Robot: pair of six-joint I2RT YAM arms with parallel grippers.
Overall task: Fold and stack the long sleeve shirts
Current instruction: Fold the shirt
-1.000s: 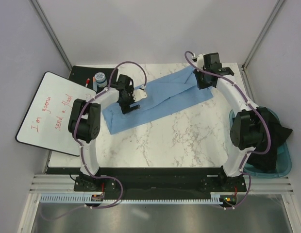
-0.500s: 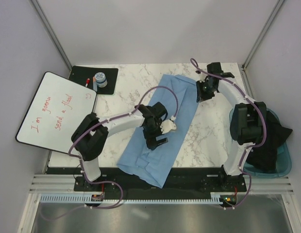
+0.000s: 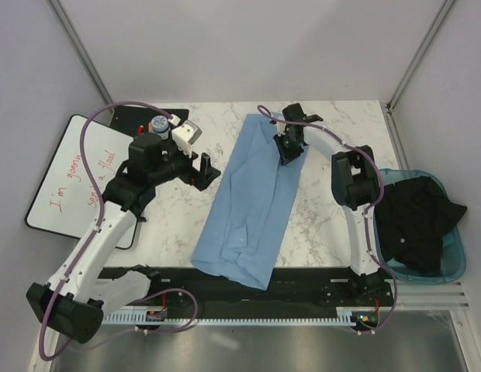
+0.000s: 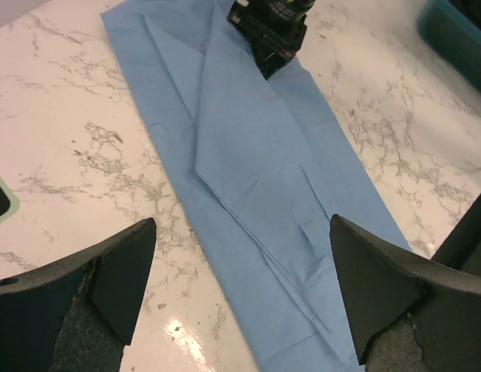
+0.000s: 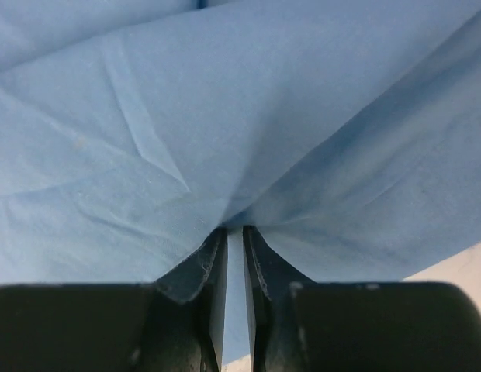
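A light-blue long sleeve shirt [image 3: 252,201] lies folded into a long strip down the middle of the marble table, its near end at the front edge. It also shows in the left wrist view [image 4: 264,170]. My right gripper [image 3: 289,151] is shut on the shirt's far end, pinching a fold of cloth [image 5: 234,221] between its fingers. My left gripper [image 3: 205,170] is open and empty, held above the table to the left of the shirt, apart from it. Other blue shirts are out of view.
A teal bin [image 3: 450,256] holding dark clothes [image 3: 419,221] stands at the right edge. A whiteboard [image 3: 77,174] with red writing lies at the left, with a black mat [image 3: 132,116] and a small jar [image 3: 159,124] behind it.
The shirt has swung from a diagonal lie to a lengthwise strip. My left gripper stayed open and rose. My right gripper moved left along the far edge, still holding.
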